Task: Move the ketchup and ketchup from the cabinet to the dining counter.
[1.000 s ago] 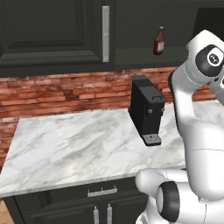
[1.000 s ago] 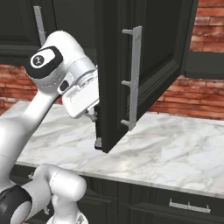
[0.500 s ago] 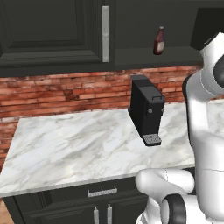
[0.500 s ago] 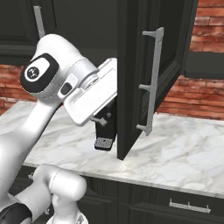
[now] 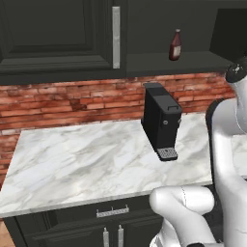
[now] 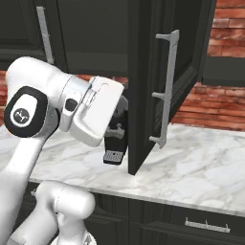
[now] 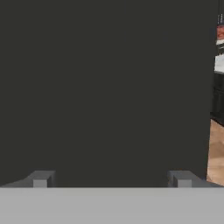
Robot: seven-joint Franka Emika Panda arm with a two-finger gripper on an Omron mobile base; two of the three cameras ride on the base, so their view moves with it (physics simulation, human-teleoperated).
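One dark maroon ketchup bottle, tall and slim with a narrow neck, stands upright on the open cabinet shelf, above and a little to the right of the black box-shaped coffee machine. This machine sits on the smooth white-grey veined marble worktop, in front of a rough red brick wall. Right of the machine, the black panelled cabinet door hangs open, with a long silver bar handle. The gripper faces a flat dark surface, its fingers spread wide and holding nothing.
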